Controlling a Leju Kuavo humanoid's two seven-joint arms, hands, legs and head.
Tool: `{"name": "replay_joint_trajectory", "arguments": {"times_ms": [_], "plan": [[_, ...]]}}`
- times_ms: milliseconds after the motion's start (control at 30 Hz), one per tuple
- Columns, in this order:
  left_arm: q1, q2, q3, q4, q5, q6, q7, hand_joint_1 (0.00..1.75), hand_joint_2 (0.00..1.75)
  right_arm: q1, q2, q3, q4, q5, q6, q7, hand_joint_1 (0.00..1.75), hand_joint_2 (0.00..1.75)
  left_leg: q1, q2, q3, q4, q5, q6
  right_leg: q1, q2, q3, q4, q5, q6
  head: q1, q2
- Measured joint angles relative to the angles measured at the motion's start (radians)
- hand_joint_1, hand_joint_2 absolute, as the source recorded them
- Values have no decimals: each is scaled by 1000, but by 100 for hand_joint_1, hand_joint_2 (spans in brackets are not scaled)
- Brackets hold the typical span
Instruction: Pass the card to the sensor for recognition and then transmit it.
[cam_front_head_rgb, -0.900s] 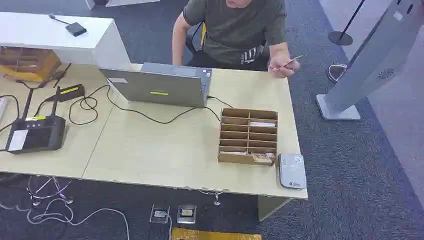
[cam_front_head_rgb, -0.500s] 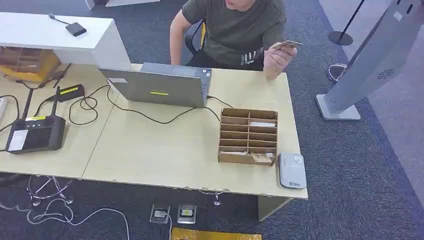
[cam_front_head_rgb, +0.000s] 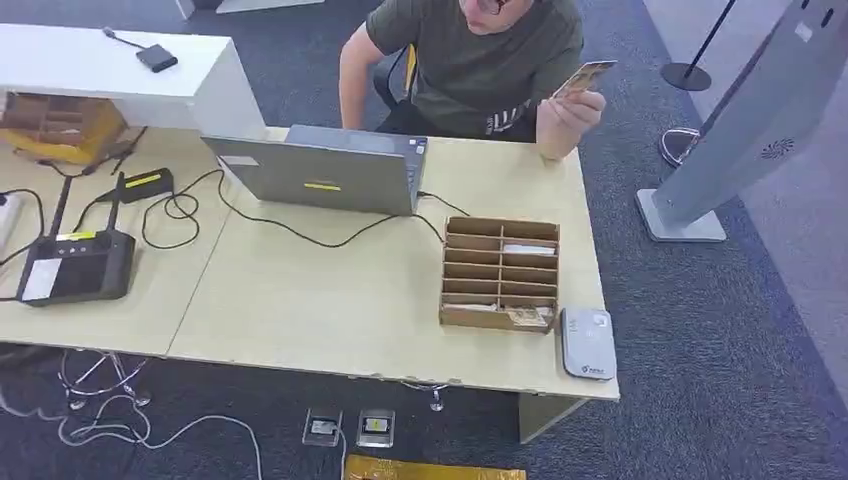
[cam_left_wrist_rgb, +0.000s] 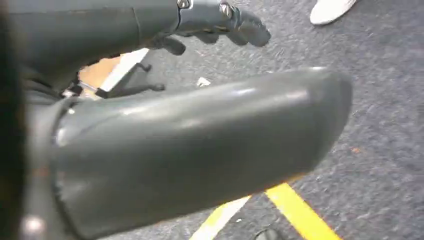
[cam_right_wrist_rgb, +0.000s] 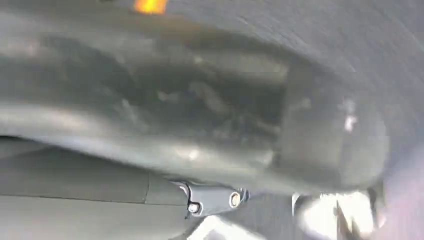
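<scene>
While person's hand (cam_front_head_rgb: 566, 118) holds card (cam_front_head_rgb: 584, 76) raised past bench (cam_front_head_rgb: 330, 300) far edge, offered for handover, card reader (cam_front_head_rgb: 587, 343) waits near front corner. Left hand (cam_left_wrist_rgb: 220, 22) hangs low, fingers (cam_left_wrist_rgb: 252, 30) curled, seemingly empty; right-hand fingers: cannot tell.

Table (cam_front_head_rgb: 300, 300) with laptop (cam_front_head_rgb: 325, 178), organizer (cam_front_head_rgb: 498, 272).

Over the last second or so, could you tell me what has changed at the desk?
The person's hand has lifted the card from beside the desk's far right corner to a raised, tilted hold. The laptop, cardboard organizer and grey sensor stayed put.
</scene>
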Motion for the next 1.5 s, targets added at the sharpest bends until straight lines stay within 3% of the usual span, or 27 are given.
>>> {"name": "replay_joint_trajectory", "arguments": {"times_ms": [33,67,100,133,167,267,367,867,1000,1200,1500], "plan": [[0,3,0,0,3,0,-10,0,0,70,-42,67,-72,-98,-105,80,0,0,0,-2,-3,-1,0,0,0,-2,2,0,-1,-1,3,0],[0,5,0,0,6,0,-17,0,0,124,-84,145,-140,-159,-264,122,0,0,0,0,-4,-1,-1,0,-1,0,2,1,-1,0,0,0],[0,8,1,0,11,0,-24,0,0,156,-107,205,-200,-182,-385,115,0,0,0,7,-18,-1,-4,-2,0,7,1,1,-1,-1,1,0],[-2,10,1,0,12,0,-37,0,0,171,-114,250,-256,-194,-462,84,0,0,1,14,-14,-1,-8,-2,1,15,1,1,-1,-1,0,0],[-5,12,1,4,14,0,-54,0,0,181,-123,283,-309,-208,-478,40,0,0,1,18,-11,-2,-11,-1,1,19,2,0,-1,-1,1,0],[-18,23,1,29,26,-27,-110,0,0,193,-123,353,-410,-260,-463,-112,0,0,0,16,-10,-1,-7,3,0,15,3,0,-1,0,0,0],[-16,40,1,47,33,-105,-126,0,0,192,-130,366,-475,-281,-462,-182,0,0,0,10,-11,-1,-4,4,0,8,3,0,-1,0,2,0],[-12,68,1,95,24,-191,-112,0,0,191,-139,399,-698,-266,-459,-213,0,0,0,10,-13,-1,-4,3,0,7,3,0,-2,-1,0,0],[-13,70,1,101,21,-202,-106,0,0,222,-202,478,-759,-178,-456,-164,0,0,0,10,-14,-1,-4,3,0,7,3,0,-2,-1,0,0],[-14,71,1,111,18,-193,-40,0,0,251,-370,677,-832,-14,-453,-17,0,0,0,8,-15,-1,-4,3,0,6,3,0,-2,-1,0,0],[-14,71,1,111,16,-192,-38,0,0,250,-378,687,-834,-6,-453,-11,0,0,0,8,-15,-1,-4,3,0,6,3,0,-2,-1,0,0]]}}
